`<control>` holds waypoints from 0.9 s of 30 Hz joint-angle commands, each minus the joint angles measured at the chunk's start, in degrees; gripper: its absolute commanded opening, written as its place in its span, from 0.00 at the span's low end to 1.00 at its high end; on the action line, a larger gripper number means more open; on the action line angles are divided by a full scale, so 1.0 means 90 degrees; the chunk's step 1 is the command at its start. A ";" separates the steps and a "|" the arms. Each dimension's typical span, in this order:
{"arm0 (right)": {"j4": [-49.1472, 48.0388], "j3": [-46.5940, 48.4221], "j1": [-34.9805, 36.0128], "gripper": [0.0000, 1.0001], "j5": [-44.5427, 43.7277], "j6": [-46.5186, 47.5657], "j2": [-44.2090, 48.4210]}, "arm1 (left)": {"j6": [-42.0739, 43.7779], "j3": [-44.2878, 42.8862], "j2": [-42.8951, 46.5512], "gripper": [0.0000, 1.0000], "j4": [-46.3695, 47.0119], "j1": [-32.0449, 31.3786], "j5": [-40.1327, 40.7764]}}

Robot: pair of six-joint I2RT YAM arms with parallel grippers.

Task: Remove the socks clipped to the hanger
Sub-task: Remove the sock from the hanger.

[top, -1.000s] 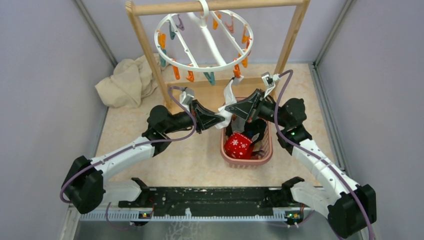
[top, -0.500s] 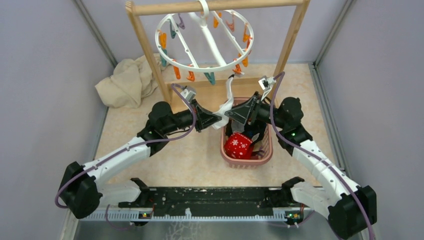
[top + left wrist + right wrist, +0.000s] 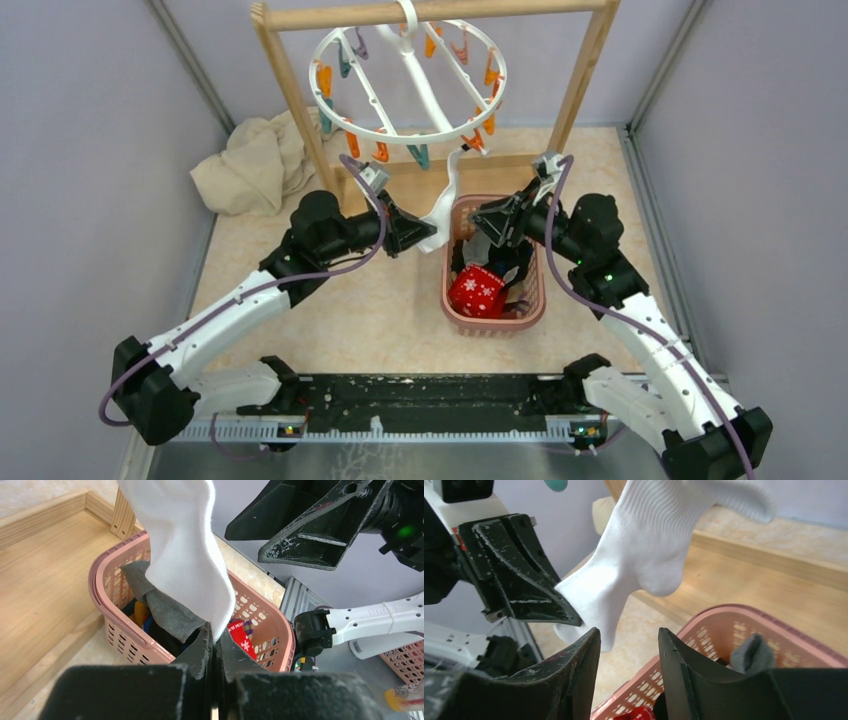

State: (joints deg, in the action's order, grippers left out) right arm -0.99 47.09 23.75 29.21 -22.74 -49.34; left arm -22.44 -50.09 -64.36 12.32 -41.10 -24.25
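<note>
The white sock (image 3: 450,195) slants down from an orange clip (image 3: 472,143) on the hanger (image 3: 400,137) into the shut left fingers (image 3: 432,238). The right fingers (image 3: 629,632), partly open and empty, hover just beside it.

Your white sock (image 3: 447,195) hangs slantwise from the round white hanger's (image 3: 425,90) front rim; a red patterned sock (image 3: 476,292) lies below.

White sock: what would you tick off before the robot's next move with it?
1. Left gripper shut on the white sock, at its lower end: ok.
2. Right gripper open, not gripping the sock: ok.
3. Sock freed from the orange clip on the hanger: not ok, top still clipped.
4. Pink basket close beside the sock to receive it: ok.
5. How hard the clip holds: cannot tell.
</note>
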 commanded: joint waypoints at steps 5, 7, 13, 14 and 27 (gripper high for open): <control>0.0161 0.0527 -0.0039 0.47 -0.0979 0.0988 0.0333 | 0.0130 -0.0794 0.0170 0.00 -0.0968 0.0026 0.0134; 0.0169 0.0577 -0.0030 0.47 -0.1102 0.1075 0.0321 | 0.0130 -0.0938 0.0150 0.00 -0.1208 0.0026 0.0131; 0.0210 0.0749 0.0018 0.47 -0.1253 0.1232 0.0229 | 0.0076 -0.1023 0.0305 0.00 -0.1651 0.0023 0.0097; 0.0208 0.0778 0.0047 0.47 -0.1278 0.1261 0.0214 | 0.0066 -0.0997 0.0354 0.00 -0.1685 0.0026 0.0092; 0.0366 0.1546 0.0831 0.40 -0.2025 0.1914 -0.0214 | -0.0117 -0.0870 0.0700 0.00 -0.1814 0.0015 -0.0168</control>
State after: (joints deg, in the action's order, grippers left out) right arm 3.20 55.86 28.77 14.94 -9.23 -50.04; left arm -22.72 -57.63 -59.02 -3.11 -41.10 -24.18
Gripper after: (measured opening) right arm 0.419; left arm 0.014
